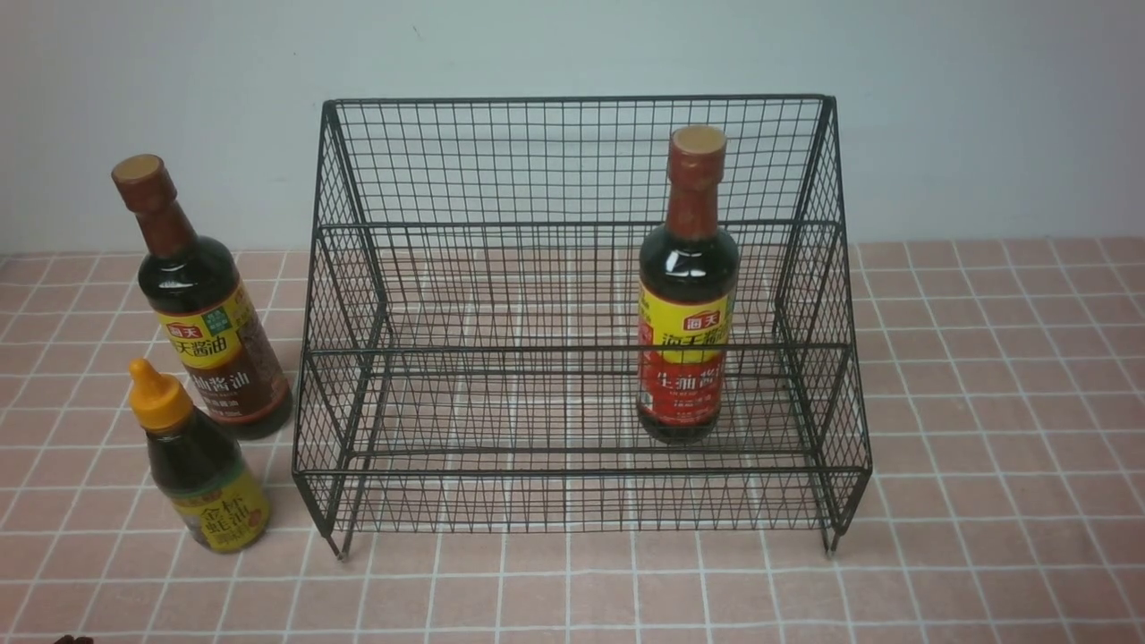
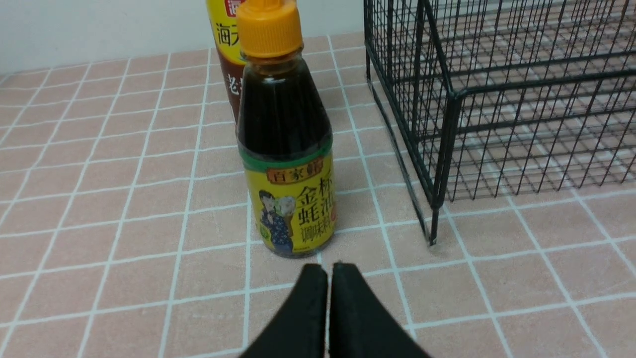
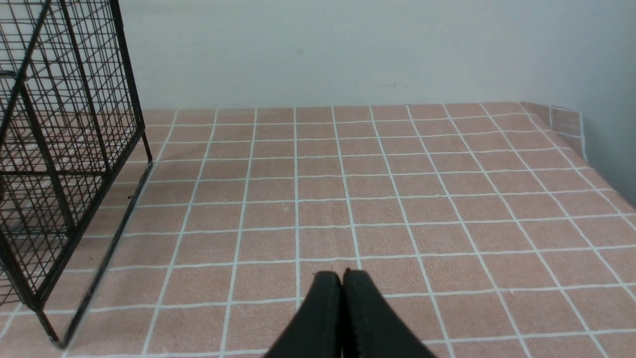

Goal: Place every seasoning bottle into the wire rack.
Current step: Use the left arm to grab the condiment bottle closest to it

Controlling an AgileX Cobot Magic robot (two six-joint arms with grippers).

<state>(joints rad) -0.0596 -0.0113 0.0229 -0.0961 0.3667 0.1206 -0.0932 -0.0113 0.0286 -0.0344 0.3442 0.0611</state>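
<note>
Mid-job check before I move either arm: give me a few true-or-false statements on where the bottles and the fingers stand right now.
1. The tall brown-capped bottle with the yellow-red label stands upright inside the black wire-mesh rack. True.
2. The short bottle with the orange nozzle cap is in the rack. False: it stands on the pink tiled tabletop, outside the rack on the robot's left.
3. The left gripper has its fingers shut on nothing. True.
4. The tall brown-capped bottle with the yellow-brown label lies on its side. False: it stands upright outside the rack, behind the short bottle.
5. The right gripper holds a bottle. False: it is shut and empty.
</note>
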